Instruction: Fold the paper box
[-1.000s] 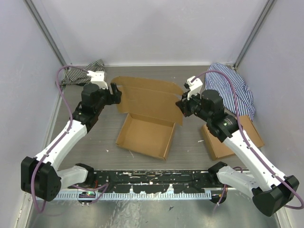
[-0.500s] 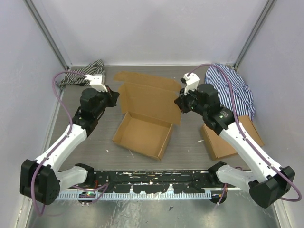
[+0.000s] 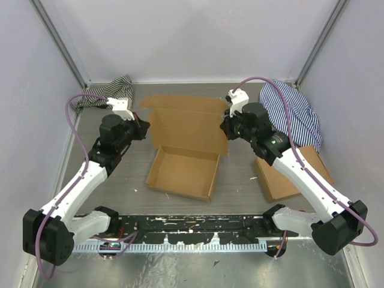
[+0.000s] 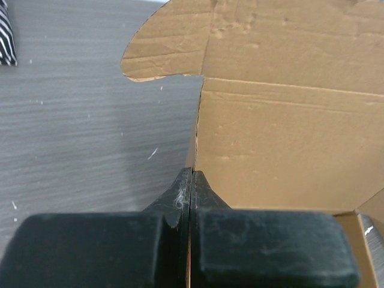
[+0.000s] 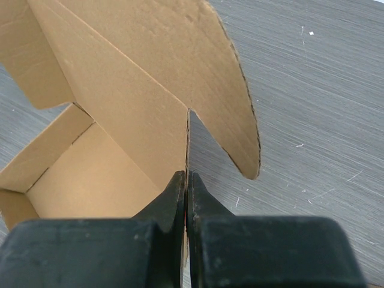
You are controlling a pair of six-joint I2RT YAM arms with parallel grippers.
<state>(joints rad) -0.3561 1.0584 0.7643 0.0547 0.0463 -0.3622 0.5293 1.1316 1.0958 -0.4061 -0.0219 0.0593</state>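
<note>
Box spot: the paper box (image 3: 183, 174) sits mid-table between the two arms, with its shallow tray open upward and its lid panel (image 3: 189, 127) standing up along the far side.
Left claw: the left gripper (image 3: 143, 127) is at the lid's left edge, fingers squeezed together on the cardboard. In the wrist view the edge runs straight into the seam of the left gripper (image 4: 191, 174), with a rounded tab (image 4: 162, 57) just beyond.
Right claw: same deal mirrored. The right gripper (image 3: 224, 127) is pressed together on the lid's right edge, and up close the cardboard slips between the tips of the right gripper (image 5: 185, 177).
Surface: plain brown cardboard, just creases and a few dents.
Arm pose: both arms stretch forward from the near edge and angle inward, wrists turned toward each other.
Around: a second cardboard box (image 3: 273, 183) lies partly under the right arm, and there's a striped cloth (image 3: 111, 91) far left and another striped cloth (image 3: 291, 111) far right.
</note>
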